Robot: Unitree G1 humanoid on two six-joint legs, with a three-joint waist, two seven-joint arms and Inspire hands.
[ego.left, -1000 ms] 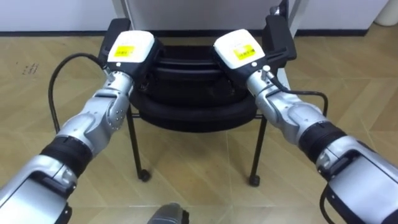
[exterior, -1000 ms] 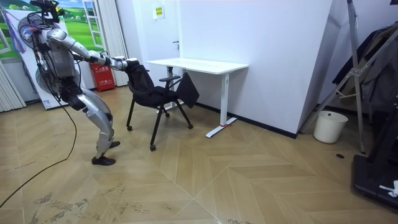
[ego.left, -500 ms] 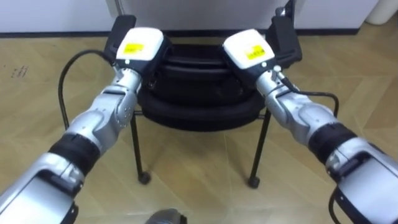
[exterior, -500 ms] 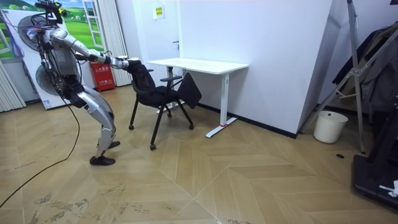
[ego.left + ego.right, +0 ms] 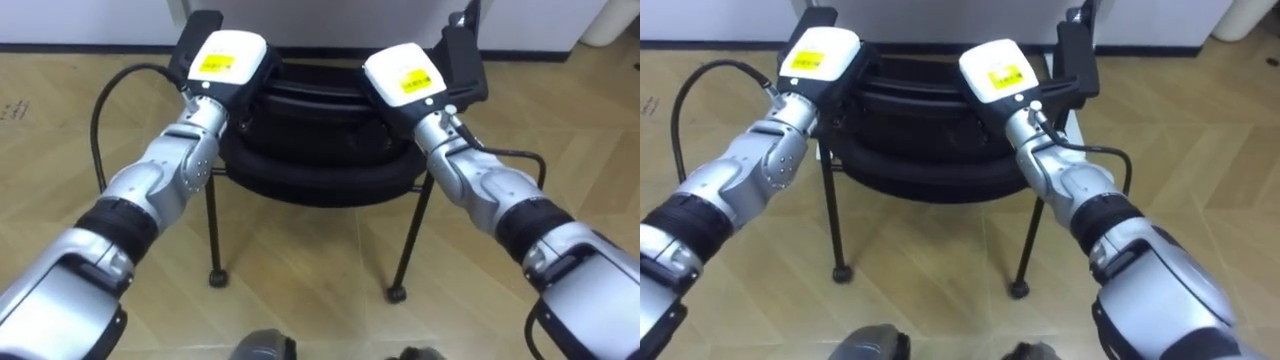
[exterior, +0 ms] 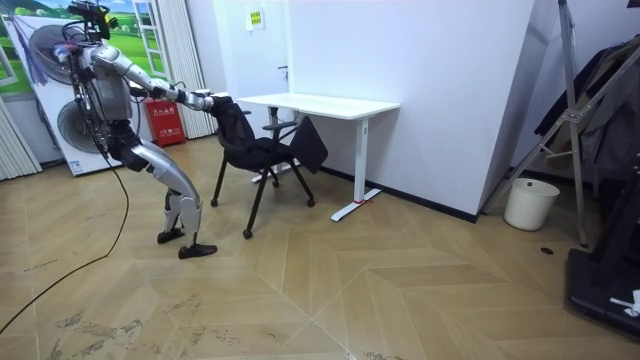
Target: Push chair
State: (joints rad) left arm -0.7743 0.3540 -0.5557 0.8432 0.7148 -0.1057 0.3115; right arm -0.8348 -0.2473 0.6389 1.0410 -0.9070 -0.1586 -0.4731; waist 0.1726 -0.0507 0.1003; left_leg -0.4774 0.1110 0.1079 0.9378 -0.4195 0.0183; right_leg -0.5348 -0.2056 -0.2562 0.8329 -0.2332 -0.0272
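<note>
A black chair (image 5: 318,165) on thin black legs with castors stands right in front of me, its back towards me. My left hand (image 5: 230,57) and my right hand (image 5: 405,76) both rest against the top of the backrest, left and right of its middle; their fingers are hidden against the black backrest. In the room view I lean forward with both arms stretched out to the chair (image 6: 262,150), which stands beside a white desk (image 6: 320,103).
The white desk stands against a white wall past the chair. A red extinguisher (image 6: 165,122) stands behind me. A white bin (image 6: 527,203) and a dark stand with hanging cloth (image 6: 590,120) are far on the room view's right. Wooden floor (image 6: 330,290) lies all around.
I have stepped forward, and the chair has rolled a little towards the desk, to the room view's right. Both hands stay on the backrest. The eye view has shifted with my walk.
</note>
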